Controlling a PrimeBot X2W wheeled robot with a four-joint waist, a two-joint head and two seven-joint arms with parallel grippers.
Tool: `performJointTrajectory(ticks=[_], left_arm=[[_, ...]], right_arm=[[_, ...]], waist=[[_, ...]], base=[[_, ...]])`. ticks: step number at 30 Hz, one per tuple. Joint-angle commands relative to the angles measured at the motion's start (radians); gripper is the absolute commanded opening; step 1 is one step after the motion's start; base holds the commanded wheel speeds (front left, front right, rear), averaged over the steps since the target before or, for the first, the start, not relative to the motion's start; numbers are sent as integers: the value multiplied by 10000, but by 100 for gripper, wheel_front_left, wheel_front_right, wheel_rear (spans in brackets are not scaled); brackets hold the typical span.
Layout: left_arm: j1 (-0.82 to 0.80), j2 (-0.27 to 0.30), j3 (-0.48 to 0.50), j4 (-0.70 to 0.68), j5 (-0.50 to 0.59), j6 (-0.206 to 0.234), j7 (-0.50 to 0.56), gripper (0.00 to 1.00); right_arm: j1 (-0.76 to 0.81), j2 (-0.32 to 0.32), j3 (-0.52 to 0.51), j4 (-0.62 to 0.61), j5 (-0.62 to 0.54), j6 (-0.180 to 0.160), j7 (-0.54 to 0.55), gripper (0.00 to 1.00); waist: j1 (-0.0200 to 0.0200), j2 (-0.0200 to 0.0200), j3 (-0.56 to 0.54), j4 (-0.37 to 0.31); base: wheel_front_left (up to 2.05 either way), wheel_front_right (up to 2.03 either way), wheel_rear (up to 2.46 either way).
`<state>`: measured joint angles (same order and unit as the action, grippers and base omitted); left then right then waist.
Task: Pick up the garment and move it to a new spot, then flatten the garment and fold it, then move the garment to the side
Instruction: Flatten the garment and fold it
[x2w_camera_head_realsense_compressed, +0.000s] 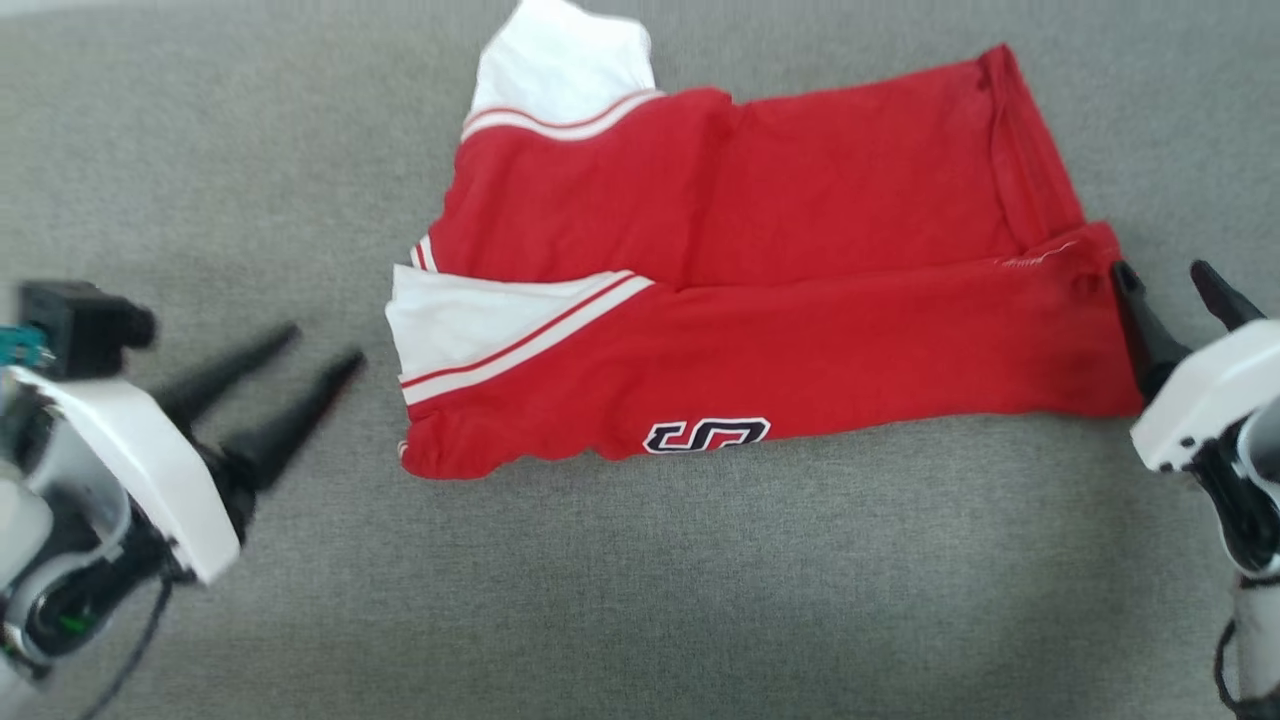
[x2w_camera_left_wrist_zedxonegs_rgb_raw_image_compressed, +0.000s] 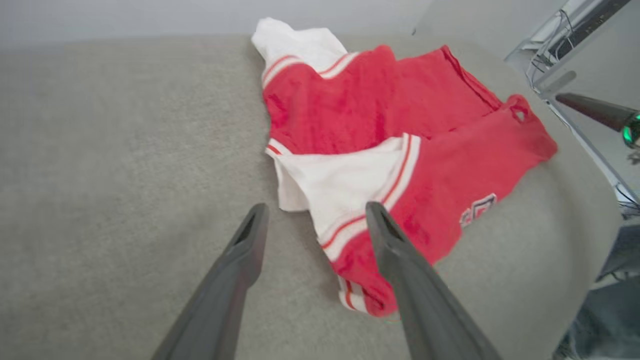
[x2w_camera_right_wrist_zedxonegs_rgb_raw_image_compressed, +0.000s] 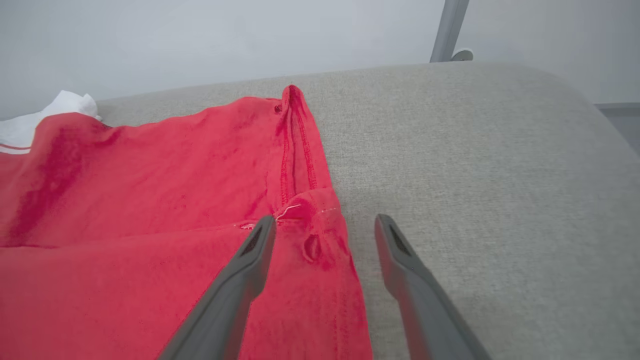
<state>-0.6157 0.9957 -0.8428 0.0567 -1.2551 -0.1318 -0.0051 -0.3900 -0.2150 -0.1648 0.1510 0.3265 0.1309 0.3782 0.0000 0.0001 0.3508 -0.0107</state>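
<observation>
You are in the folding step. The red jersey T-shirt (x2w_camera_head_realsense_compressed: 800, 200) lies across the middle of the grey fabric-covered tabletop (x2w_camera_head_realsense_compressed: 700, 600), collar end toward your left and hem (x2w_camera_head_realsense_compressed: 1035, 150) toward your right. Its near long side is already turned over onto the body, with the near white sleeve (x2w_camera_head_realsense_compressed: 450, 325) lying on top. The far white sleeve (x2w_camera_head_realsense_compressed: 560, 60) sticks out unfolded.

The left gripper (x2w_camera_head_realsense_compressed: 325, 345) sits near the sleeve end but apart from the cloth, jaws apart and empty. In the left wrist view its fingers (x2w_camera_left_wrist_zedxonegs_rgb_raw_image_compressed: 257, 207) frame the near sleeve. The right gripper (x2w_camera_head_realsense_compressed: 1160, 270) is just beside the near hem corner, jaws apart and holding nothing. In the right wrist view that corner lies between its fingers (x2w_camera_right_wrist_zedxonegs_rgb_raw_image_compressed: 267, 220).

The next move is probably to close each gripper on the cloth at its end and carry a second fold across. Pinch every layer at the hem corner, or the turned-over flap may slide open.

The only marking is a black, white-outlined number (x2w_camera_head_realsense_compressed: 705, 435) at the near fold edge. Too little of it shows to read.
</observation>
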Motion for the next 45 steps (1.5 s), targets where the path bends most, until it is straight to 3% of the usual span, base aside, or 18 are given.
performJointTrajectory(ticks=[1, 5, 10, 23, 24, 25, 26, 27, 36, 44, 45], left_arm=[[-90, 54, -103, -95, -213, 24, 154, 100], [15, 356, -1016, -685, -1426, 24, 1918, 100], [-201, 118, -1240, -195, -2327, 24, 2690, 100], [-360, -578, -1965, 1734, -3451, 64, 4952, 100], [-362, -610, -1944, 1729, -3514, 65, 5040, 57], [-359, -644, -1907, 1687, -3585, 67, 5075, 29], [-347, -667, -1842, 1653, -3670, 65, 5106, 9], [-348, -662, -1793, 1612, -3671, 61, 5132, 0], [-446, -646, -1375, 1240, -3432, 35, 4992, 0], [-804, -1046, -1237, 1221, -3183, 28, 4963, 0], [-839, -1114, -1241, 1250, -3156, 27, 4938, 0]], right_arm=[[129, -38, -19, -109, 30, -4, -14, 100], [492, 80, -22, -618, 97, -4, 71, 100], [574, 280, 171, -1024, 105, -2, 97, 100], [445, 634, 214, -1250, 114, -4, -89, 100], [442, 618, 218, -1229, 125, -2, -106, 100], [438, 591, 258, -1206, 134, -2, -72, 100], [427, 546, 323, -1185, 159, -4, -3, 100], [405, 467, 419, -1170, 161, -4, 94, 100], [-47, -644, 1462, -892, 229, -4, 2456, 100], [-606, -807, 1765, 509, 273, -4, 4017, 100], [-620, -735, 1800, 658, 372, -4, 4079, 96]], waist=[[0, -1, -233, 27], [0, -1, -421, -149], [0, -1, -156, -517], [0, -1, 535, -1348], [0, -1, 553, -1365], [0, -1, 573, -1377], [0, -1, 594, -1386], [0, -1, 611, -1393], [0, -1, 675, -1161], [0, -1, 712, -790], [0, -1, 696, -741]], base=[[0, 0, 0], [0, 0, 0], [0, 0, 0], [0, 0, 0], [0, 0, 0], [0, 0, 0], [0, 0, 0], [0, 0, 0], [0, 0, 0], [0, 0, 0], [0, 0, 0]])
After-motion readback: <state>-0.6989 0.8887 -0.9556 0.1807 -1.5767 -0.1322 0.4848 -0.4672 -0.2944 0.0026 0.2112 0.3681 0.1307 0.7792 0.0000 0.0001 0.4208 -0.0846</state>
